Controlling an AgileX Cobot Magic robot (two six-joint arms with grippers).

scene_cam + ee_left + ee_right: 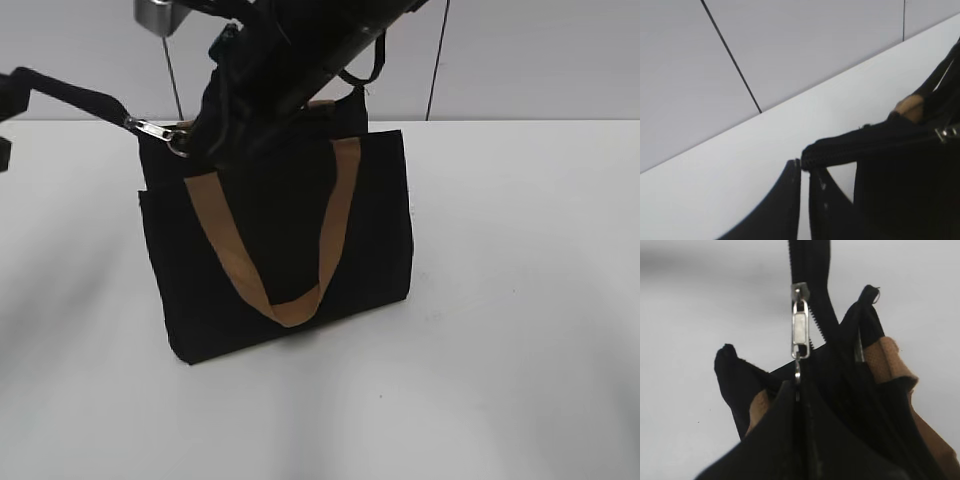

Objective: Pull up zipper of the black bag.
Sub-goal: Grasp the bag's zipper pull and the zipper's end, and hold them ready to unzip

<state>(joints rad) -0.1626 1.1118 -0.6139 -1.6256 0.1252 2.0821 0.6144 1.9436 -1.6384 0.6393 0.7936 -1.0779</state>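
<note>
The black bag [290, 240] stands on the white table with a tan handle [280, 300] hanging down its front. Its zipper [80, 97] runs out past the top left corner as a black tail. My left gripper [803, 165] is shut on the end of that tail, at the left edge of the exterior view [12, 90]. The silver slider [152, 130] sits at the bag's top left corner and shows in the right wrist view [800, 291]. My right gripper [798, 386] is shut on its silver pull tab [800, 330], reaching over the bag [203, 143].
The white table [520, 330] spreads around the bag, with a pale wall behind it. My right arm [300, 50] crosses above the bag's top. Thin dark cables [437, 60] hang at the back.
</note>
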